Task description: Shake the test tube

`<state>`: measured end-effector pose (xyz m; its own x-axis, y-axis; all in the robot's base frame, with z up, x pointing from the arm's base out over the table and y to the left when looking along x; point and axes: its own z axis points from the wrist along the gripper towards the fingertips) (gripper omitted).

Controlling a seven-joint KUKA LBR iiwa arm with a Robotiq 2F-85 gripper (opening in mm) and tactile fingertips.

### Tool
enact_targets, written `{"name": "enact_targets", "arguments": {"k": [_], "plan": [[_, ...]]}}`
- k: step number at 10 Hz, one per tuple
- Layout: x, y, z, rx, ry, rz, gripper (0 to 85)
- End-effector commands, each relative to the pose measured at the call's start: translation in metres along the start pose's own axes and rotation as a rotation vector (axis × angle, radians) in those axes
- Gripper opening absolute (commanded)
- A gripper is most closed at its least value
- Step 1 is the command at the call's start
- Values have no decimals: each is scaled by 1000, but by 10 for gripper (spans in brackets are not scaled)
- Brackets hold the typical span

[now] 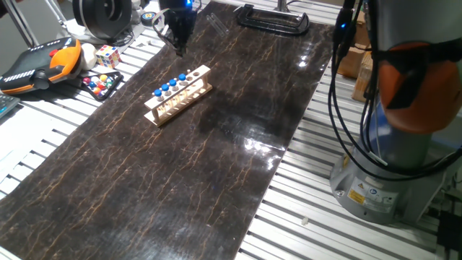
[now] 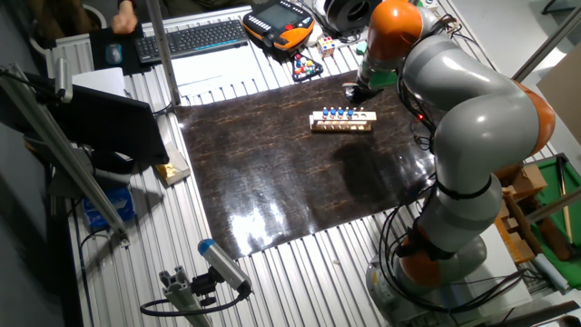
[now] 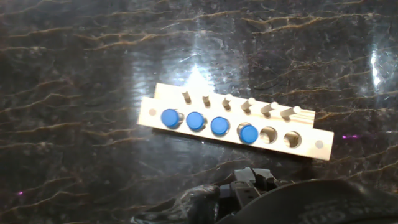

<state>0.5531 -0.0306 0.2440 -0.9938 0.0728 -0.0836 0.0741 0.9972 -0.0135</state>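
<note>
The pale wooden rack (image 3: 318, 145) lies on the dark marble-patterned mat, with several blue-capped test tubes (image 3: 195, 121) standing in it and two holes (image 3: 280, 137) at its right end empty. My gripper (image 1: 179, 45) hangs just beyond the rack, fingers drawn together to a narrow tip. In the hand view the fingertips (image 3: 249, 179) show at the bottom edge, closed on nothing. The other fixed view puts the gripper (image 2: 354, 92) just beyond the rack (image 2: 341, 125).
An orange teach pendant (image 1: 43, 65), a colour cube (image 1: 107, 55) and a tray of coloured balls (image 1: 101, 83) lie left of the mat. A black clamp (image 1: 271, 18) sits at the mat's far edge. The arm's base (image 1: 382, 188) stands right of the mat.
</note>
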Motion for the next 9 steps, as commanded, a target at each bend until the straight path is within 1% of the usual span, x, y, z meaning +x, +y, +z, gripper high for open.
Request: {"name": "enact_targets", "arguments": {"k": [1,2,3,6,9], "plan": [[1,0,-4,2,1,-5,7],[3,2,-7,6,2,-8,7],[4,4,-9,20,2,-21,7],[7,3,-13,19,4,-47,7],[7,4,-13,19,4,-49,7]]}}
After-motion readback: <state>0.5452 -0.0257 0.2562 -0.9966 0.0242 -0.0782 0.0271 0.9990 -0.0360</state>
